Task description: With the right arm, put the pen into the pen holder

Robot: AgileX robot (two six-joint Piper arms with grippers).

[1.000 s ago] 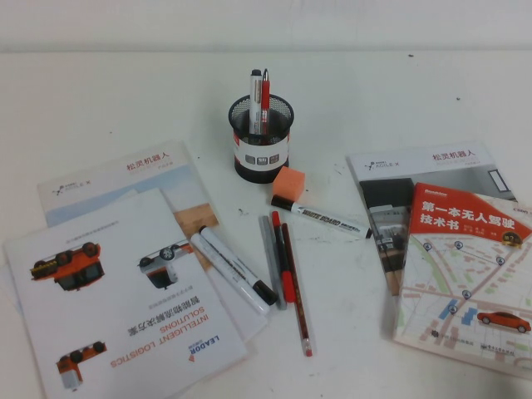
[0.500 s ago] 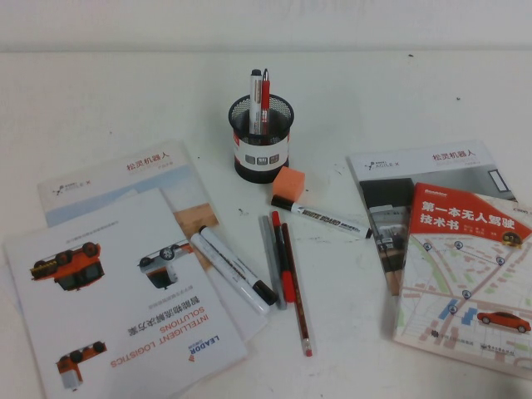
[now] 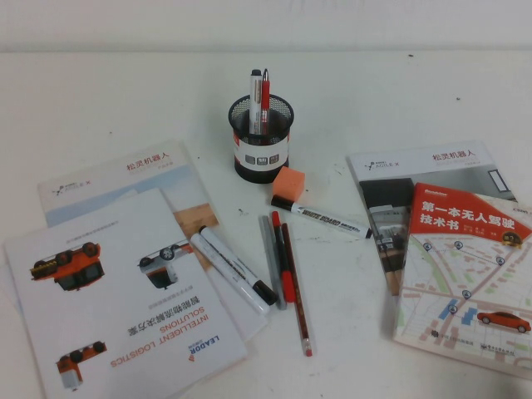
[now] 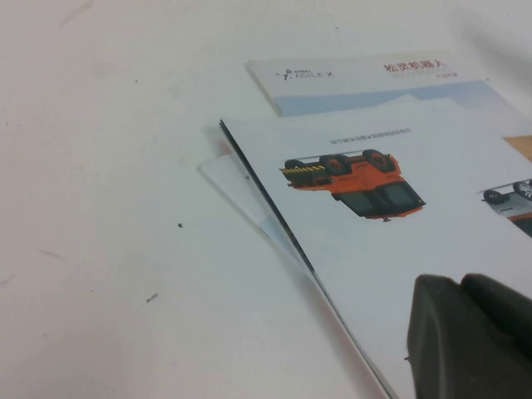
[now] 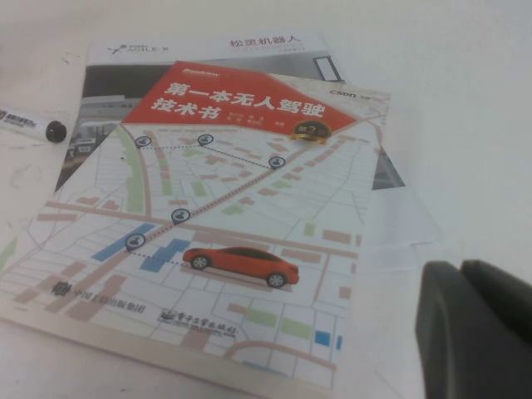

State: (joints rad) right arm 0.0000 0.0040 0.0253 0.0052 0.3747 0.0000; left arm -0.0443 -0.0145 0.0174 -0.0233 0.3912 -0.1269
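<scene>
Pen (image 3: 237,266): flat at 7 o'clock from pen holder (image 3: 261,137), well apart, pressed against a second thick marker (image 3: 223,271), both on a brochure (image 3: 125,291) reading "松灵机器人", beside one reading "LEADOR INTELLIGENT LOGISTICS SOLUTIONS". Between pen and holder: open tabletop. At 5 o'clock from holder: orange block (image 3: 290,183), thin marker (image 3: 324,218). Beside pen at 3 o'clock: grey pen (image 3: 272,262), slim red pen (image 3: 283,258). Left gripper (image 4: 470,332) over the LEADOR brochure, right gripper (image 5: 478,328) beside book (image 5: 208,224) titled "第一本无人驾驶技术书"; fingers of both pressed together.
</scene>
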